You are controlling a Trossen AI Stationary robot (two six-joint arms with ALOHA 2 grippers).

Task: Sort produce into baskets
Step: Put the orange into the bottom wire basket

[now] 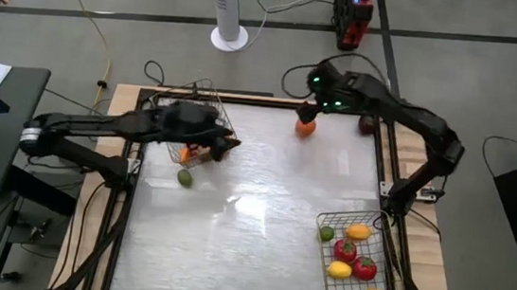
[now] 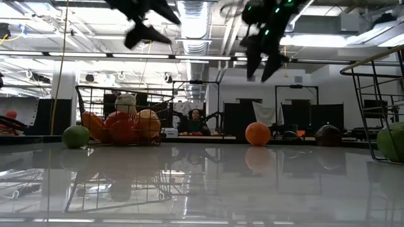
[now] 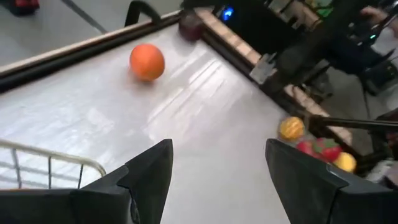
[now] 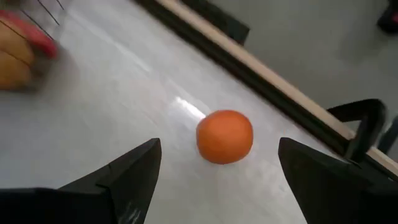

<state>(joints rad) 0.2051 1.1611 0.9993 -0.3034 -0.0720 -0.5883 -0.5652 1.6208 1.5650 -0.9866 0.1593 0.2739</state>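
An orange (image 1: pixel 305 128) sits alone near the table's far edge, round and upright. A green lime (image 1: pixel 185 178) lies just beside the left basket (image 1: pixel 213 98), whose mesh holds orange and red pieces and a white one. A dark red fruit (image 1: pixel 366 126) rests at the far right edge. The right basket (image 1: pixel 352 283) holds a lime, two lemons, an orange-yellow piece and two tomatoes
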